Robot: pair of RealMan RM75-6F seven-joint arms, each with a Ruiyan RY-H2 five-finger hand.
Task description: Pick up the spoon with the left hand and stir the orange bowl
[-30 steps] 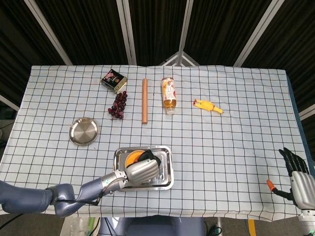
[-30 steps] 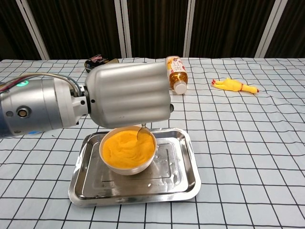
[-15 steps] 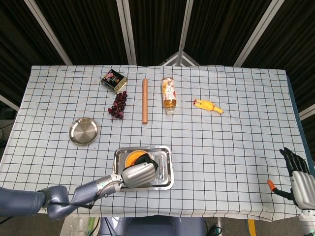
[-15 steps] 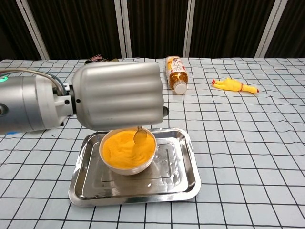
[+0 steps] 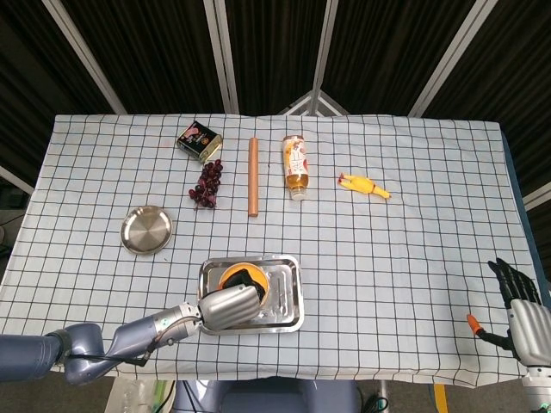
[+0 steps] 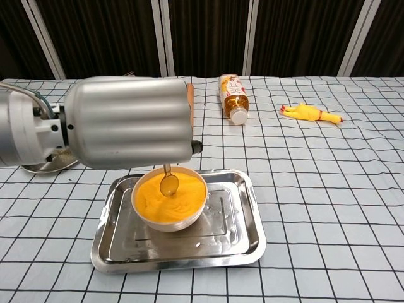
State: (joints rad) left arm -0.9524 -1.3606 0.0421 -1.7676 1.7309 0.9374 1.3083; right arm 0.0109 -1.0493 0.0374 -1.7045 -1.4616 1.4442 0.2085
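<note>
The left hand [image 6: 129, 123], a ribbed, brushed-metal shell, is closed around the thin clear spoon [image 6: 168, 183], whose rounded tip hangs over the smooth orange filling of the bowl [image 6: 169, 201]. The round bowl sits in a shiny rectangular steel tray [image 6: 237, 233] on the checked tabletop [image 6: 315, 189]. The right hand [image 5: 523, 311], dark-fingered, holds nothing, its fingers spread near the tabletop's edge.

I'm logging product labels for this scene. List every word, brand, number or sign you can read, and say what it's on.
No text can be read in either view.
Bottle: its label carries a print, too small and blurred to read.
Tin: pink and dark print on the lid, too small to read.
Nothing else shows any writing.
</note>
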